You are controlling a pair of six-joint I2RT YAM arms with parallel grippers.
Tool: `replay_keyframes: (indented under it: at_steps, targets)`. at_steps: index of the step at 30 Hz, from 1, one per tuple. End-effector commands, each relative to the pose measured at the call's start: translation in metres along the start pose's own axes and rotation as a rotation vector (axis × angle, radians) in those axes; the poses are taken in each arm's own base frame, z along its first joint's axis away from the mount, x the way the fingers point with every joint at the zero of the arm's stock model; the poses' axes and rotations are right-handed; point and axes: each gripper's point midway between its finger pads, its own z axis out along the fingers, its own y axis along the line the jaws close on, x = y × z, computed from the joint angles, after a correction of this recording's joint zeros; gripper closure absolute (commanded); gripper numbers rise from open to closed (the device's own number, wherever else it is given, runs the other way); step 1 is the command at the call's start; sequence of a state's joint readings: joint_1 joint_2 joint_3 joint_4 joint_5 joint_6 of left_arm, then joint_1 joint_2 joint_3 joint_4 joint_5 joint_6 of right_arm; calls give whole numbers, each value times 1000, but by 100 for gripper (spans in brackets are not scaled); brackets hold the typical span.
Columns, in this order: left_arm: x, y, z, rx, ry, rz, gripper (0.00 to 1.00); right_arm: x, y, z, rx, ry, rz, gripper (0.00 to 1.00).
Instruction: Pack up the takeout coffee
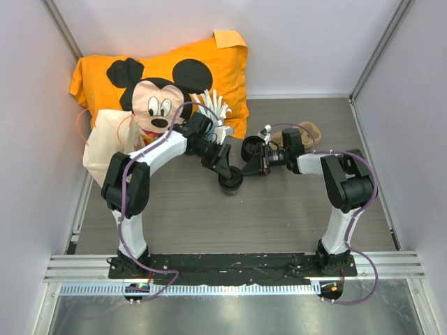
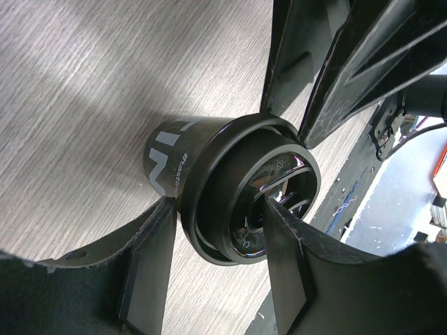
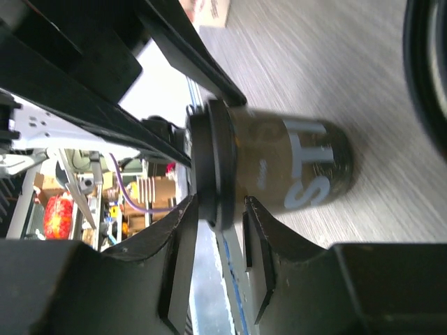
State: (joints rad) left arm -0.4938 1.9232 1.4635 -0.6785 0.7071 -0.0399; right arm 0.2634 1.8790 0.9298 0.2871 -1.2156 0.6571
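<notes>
Coffee (image 1: 230, 183): upright on desk (image 1: 279, 223), likely readied for lifting
Left pincer (image 2: 251, 167): clenched on lid (image 2: 230, 230)
Right pincer (image 3: 220, 237): parted, astride lid rim

The grey wood-grain bench (image 1: 279, 216) carried an orange Mickey pillow (image 1: 223, 63) at eleven o'clock and a cream bag (image 1: 105, 139) at nine. The takeout coffee (image 1: 230, 183) stood near its centre, a black ring (image 1: 250, 148) just beside it at one, and a tan tray (image 1: 312, 131) at two.
</notes>
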Motion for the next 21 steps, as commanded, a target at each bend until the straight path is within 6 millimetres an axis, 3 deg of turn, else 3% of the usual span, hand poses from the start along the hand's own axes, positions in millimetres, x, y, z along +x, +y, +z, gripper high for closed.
replay_keyframes:
  at_steps: [1,12,21]
  targets:
    - [52,42,27,-178,175,22,46,-27,18,6,-36,-52,-97,61]
    - [52,40,28,-179,175,25,46,-22,-2,10,-21,-41,-54,62]
    - [52,42,28,-191,177,24,46,-11,2,5,-20,14,-82,64]
